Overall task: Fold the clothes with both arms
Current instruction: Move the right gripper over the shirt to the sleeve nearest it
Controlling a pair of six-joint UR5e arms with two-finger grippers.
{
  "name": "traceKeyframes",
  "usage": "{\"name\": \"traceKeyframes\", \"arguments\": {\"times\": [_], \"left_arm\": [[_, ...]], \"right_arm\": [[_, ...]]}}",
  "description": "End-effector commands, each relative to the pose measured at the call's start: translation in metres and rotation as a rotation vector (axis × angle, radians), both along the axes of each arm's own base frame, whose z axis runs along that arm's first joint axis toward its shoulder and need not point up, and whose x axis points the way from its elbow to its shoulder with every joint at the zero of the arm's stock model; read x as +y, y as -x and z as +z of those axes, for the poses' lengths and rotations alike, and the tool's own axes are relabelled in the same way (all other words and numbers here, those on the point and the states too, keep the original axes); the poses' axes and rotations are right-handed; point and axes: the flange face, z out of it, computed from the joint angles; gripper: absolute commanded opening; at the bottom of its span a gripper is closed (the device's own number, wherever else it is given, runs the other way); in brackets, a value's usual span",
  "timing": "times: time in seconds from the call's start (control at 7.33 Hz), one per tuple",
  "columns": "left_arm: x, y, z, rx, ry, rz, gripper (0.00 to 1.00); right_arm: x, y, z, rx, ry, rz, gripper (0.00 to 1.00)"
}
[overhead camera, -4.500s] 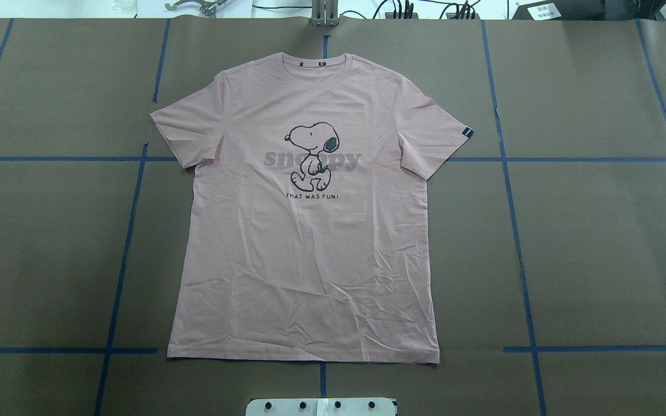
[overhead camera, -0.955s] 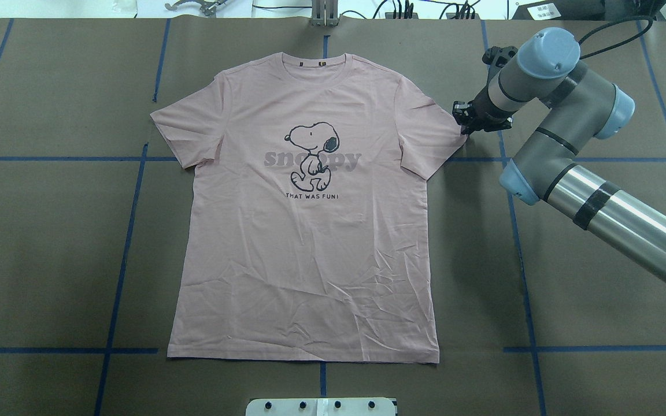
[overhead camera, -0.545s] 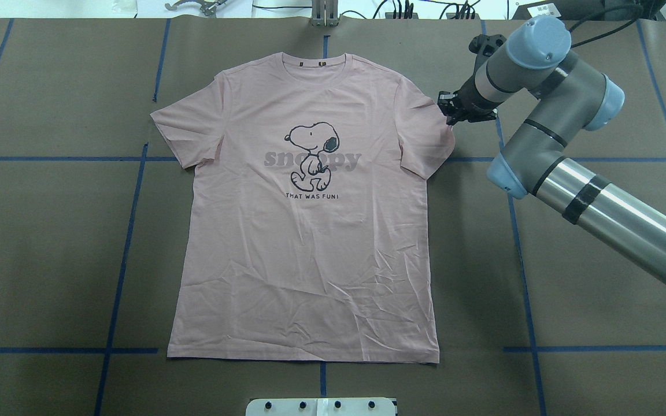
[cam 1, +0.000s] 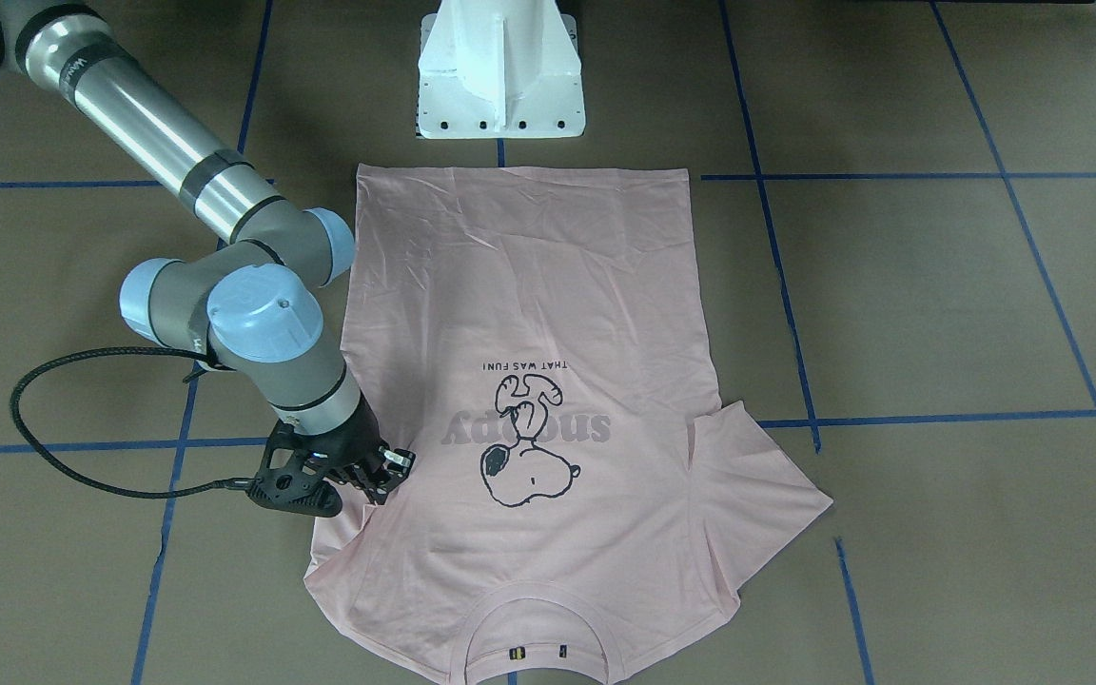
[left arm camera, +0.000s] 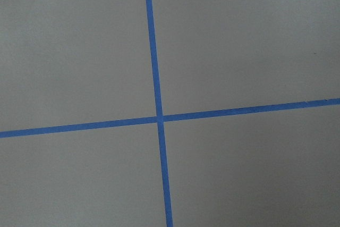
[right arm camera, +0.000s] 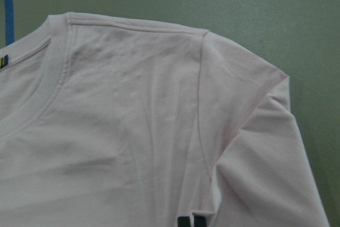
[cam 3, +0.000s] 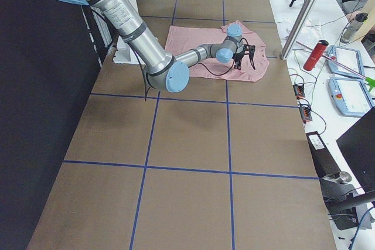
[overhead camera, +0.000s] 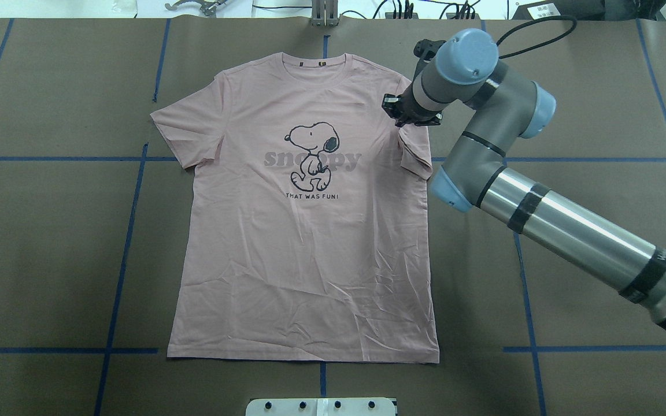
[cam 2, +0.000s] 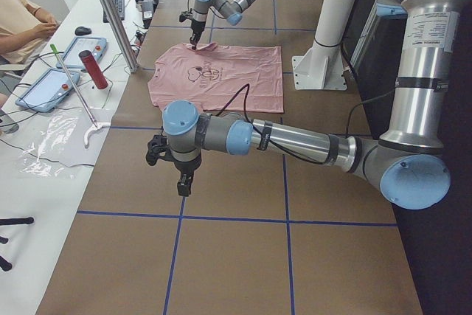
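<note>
Overhead view: the right arm (overhead camera: pixel 541 214) runs off the right edge. Its wrist covers the fingertips of the right hand (overhead camera: pixel 412 118) and the outer part of the right sleeve of the T-shirt (overhead camera: pixel 310 248).
Front-facing view: the collar (cam 1: pixel 534 609) is cut by the bottom edge, the pedestal (cam 1: pixel 500 67) by the top.
Right wrist view: a small dark mark (right arm camera: pixel 190 221) is cut by the bottom edge; identity unclear.
Left side view: the right hand is too small to show its finger gap.

Tabletop (overhead camera: pixel 50 260): brown paper covering, blue tape grid (overhead camera: pixel 50 350). Adjoining white desk (cam 2: pixel 22 189): two tablets (cam 2: pixel 46 88), red bottle (cam 2: pixel 90 70), metal post (cam 2: pixel 112 16).
</note>
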Motion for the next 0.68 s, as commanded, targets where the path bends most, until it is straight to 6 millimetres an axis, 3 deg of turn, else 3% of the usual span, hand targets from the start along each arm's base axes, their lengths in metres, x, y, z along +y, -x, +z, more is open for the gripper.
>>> {"name": "traceKeyframes", "arguments": {"times": [0.0, 0.14, 0.27, 0.55], "left_arm": [[-0.003, -0.002, -0.010, 0.025, -0.041, 0.004, 1.00], [-0.005, -0.008, -0.025, 0.098, -0.112, 0.019, 1.00], [-0.008, -0.029, -0.038, 0.157, -0.098, 0.011, 1.00], [-0.024, -0.127, -0.062, 0.216, -0.151, 0.074, 1.00]], "right_arm": [[-0.016, 0.021, -0.009, 0.033, 0.008, 0.024, 0.99], [-0.017, 0.020, -0.014, 0.027, 0.003, 0.028, 1.00], [-0.019, 0.017, -0.021, 0.016, 0.000, 0.029, 1.00], [-0.010, 0.005, -0.060, -0.078, 0.018, 0.084, 1.00]]}}
